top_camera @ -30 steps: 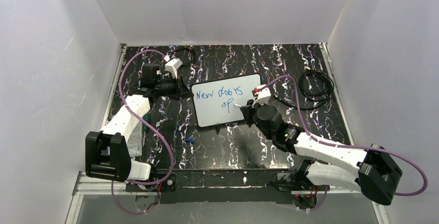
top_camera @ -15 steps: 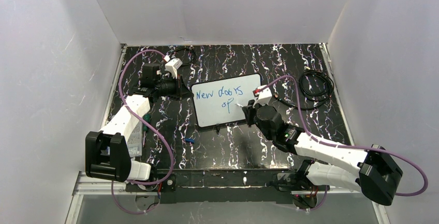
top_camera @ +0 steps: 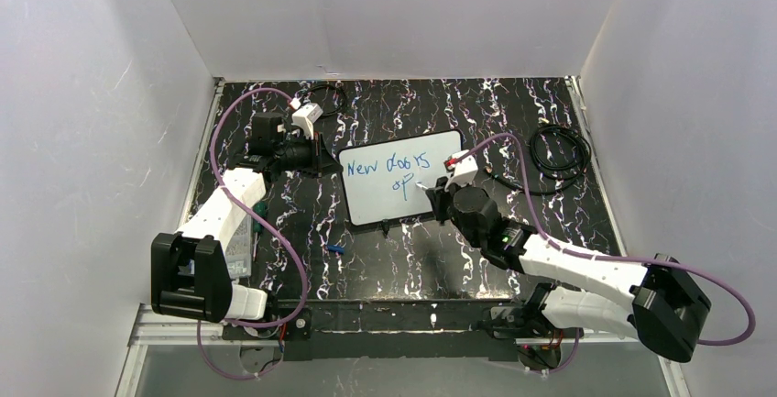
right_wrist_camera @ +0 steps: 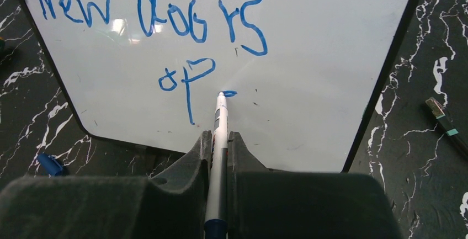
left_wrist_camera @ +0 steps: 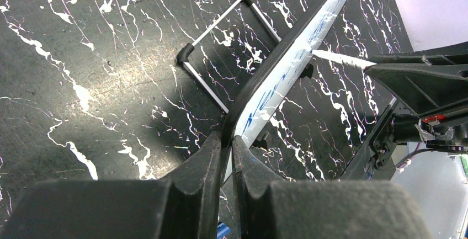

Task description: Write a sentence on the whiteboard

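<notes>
Glossy white round-cornered whiteboard [top_camera: 400,177] is positioned mid-table [top_camera: 513,131], long axis left-right, left edge clamped between closed fingers of the left gripper [left_wrist_camera: 227,137]; marker [right_wrist_camera: 221,109] is pinched in the right gripper [right_wrist_camera: 219,135], tip touching under the blue sentence [right_wrist_camera: 149,18].

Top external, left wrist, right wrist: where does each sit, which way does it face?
Top external: above and behind the bases, looking down at the table; both arms show.
Left wrist: low along the whiteboard edge; left jaws clamp its frame.
Right wrist: faces the sentence; right jaws hold the marker.
Shared: both wrist views show the marker tip at the whiteboard.
</notes>
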Tool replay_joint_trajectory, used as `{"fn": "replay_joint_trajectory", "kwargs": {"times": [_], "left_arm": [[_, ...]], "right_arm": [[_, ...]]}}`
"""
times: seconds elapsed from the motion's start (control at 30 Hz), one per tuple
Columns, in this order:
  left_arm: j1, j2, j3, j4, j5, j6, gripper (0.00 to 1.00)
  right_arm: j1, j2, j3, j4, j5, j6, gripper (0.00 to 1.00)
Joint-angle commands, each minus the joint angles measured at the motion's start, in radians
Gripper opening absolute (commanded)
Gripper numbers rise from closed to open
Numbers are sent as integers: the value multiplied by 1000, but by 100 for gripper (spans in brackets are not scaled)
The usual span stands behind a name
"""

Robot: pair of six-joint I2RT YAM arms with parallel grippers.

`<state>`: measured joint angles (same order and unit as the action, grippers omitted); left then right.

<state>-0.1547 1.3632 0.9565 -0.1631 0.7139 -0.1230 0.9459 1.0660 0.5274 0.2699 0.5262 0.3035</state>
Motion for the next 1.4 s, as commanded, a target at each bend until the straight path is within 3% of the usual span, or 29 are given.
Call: {"fn": "replay_joint_trajectory", "kwargs": {"times": [0.0,0.57,0.8,1.07,1.37], "left_arm": [[-9,-43,2,-3,27,6,0],[-9,-47,1,-3,28,6,0],[-9,-46,1,-3,26,6,0],[-9,-47,1,-3,27,5,0],[-9,-47,1,-3,28,5,0]], "right_arm": [[-1,15,25,56,-33,-3,1],[-1,-23,-9,-62,21,46,1],[-1,-47,-2,-49,50,33,1],[-1,-76,-3,23,-64,8,1],[-1,-39,4,43,-37,7,1]]}}
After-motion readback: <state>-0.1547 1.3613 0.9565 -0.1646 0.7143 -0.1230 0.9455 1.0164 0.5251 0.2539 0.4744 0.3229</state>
